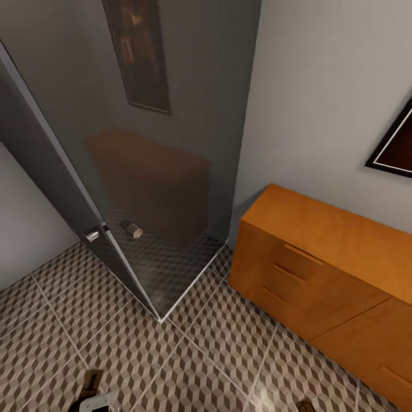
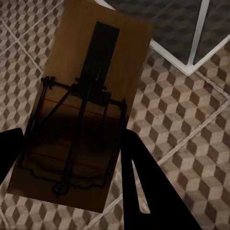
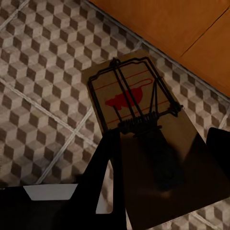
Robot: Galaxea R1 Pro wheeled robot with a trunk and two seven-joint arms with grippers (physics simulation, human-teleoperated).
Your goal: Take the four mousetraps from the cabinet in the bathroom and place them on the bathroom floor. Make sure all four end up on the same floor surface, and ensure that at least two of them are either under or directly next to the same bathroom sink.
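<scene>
My left gripper (image 2: 72, 139) is shut on a mousetrap (image 2: 91, 81), a tan wooden board with a dark wire spring, held above the cube-patterned bathroom floor (image 2: 191, 124). A second mousetrap (image 3: 134, 110), with a red mark under its wire, sits in my right gripper (image 3: 163, 139), which is shut on it just off the base of the orange-brown cabinet (image 3: 177, 24). In the head view the cabinet (image 1: 320, 252) stands at the right with its drawers shut, and the left gripper (image 1: 94, 397) peeks in at the bottom edge over the floor (image 1: 217, 355).
A glass shower enclosure (image 1: 171, 171) fills the left and middle, its metal-framed corner (image 1: 161, 316) jutting toward me, with a small knob (image 1: 134, 230) on the door. Tiled floor lies between the shower corner and the cabinet. A framed picture (image 1: 397, 146) hangs above the cabinet.
</scene>
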